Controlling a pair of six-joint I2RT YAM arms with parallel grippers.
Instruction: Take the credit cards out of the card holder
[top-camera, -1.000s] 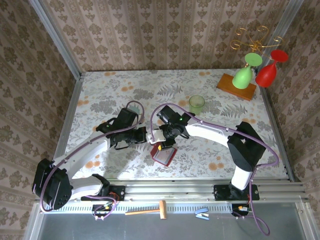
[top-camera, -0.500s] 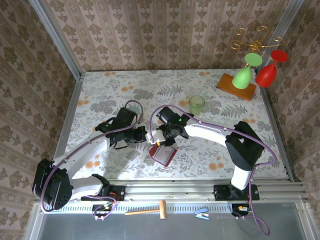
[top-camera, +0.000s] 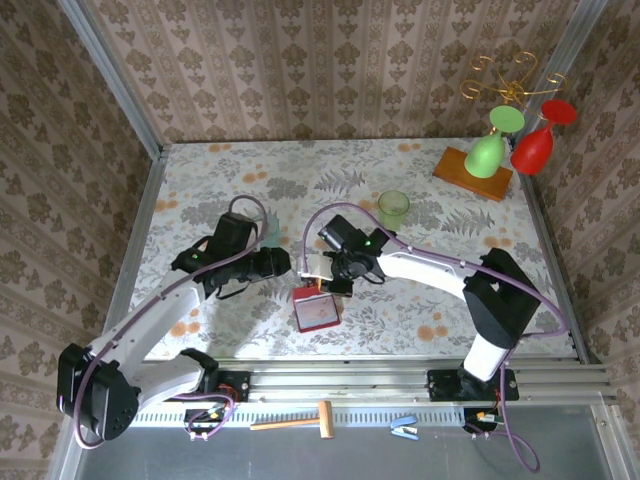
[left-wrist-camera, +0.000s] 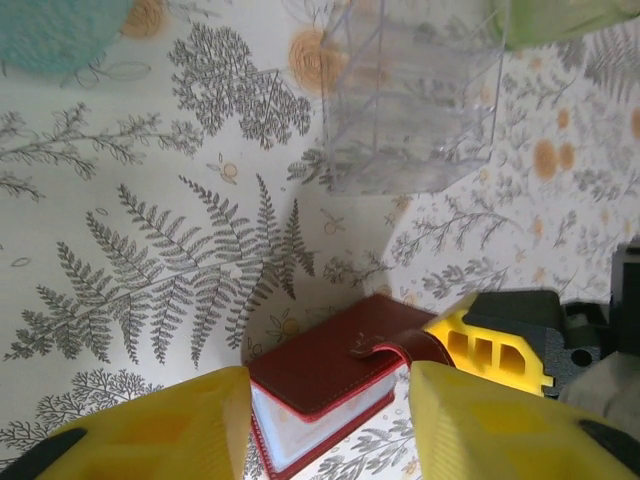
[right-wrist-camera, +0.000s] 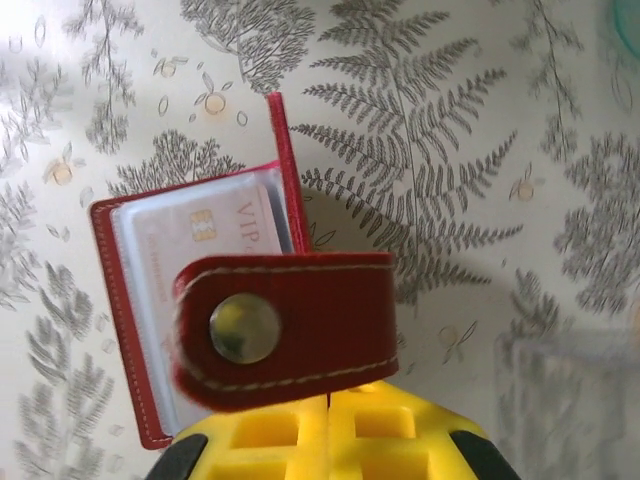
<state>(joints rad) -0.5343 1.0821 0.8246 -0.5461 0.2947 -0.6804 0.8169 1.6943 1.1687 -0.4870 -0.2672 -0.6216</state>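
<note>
The red card holder (top-camera: 316, 312) lies near the table's front, between the two arms. My right gripper (right-wrist-camera: 328, 402) is shut on its red closing tab (right-wrist-camera: 300, 325), whose metal snap faces the camera. The cover is lifted a little, and a pale pinkish-white credit card (right-wrist-camera: 200, 235) marked VIP shows in a clear sleeve. My left gripper (left-wrist-camera: 330, 388) is open, with its yellow fingers (left-wrist-camera: 150, 430) standing either side of the card holder (left-wrist-camera: 330, 362) without gripping it. From above, the left gripper (top-camera: 276, 263) is left of the holder and the right gripper (top-camera: 322, 285) just above it.
A clear plastic box (left-wrist-camera: 415, 100) stands just beyond the card holder. A green cup (top-camera: 393, 208) sits behind the right arm. A wooden base (top-camera: 470, 172) with a green and a red glass is at the back right. A hammer (top-camera: 300, 420) lies in front of the rail.
The right gripper has closed on the card holder's tab. The left gripper has opened, let go of the holder and drawn back to the left. The holder has shifted slightly left.
</note>
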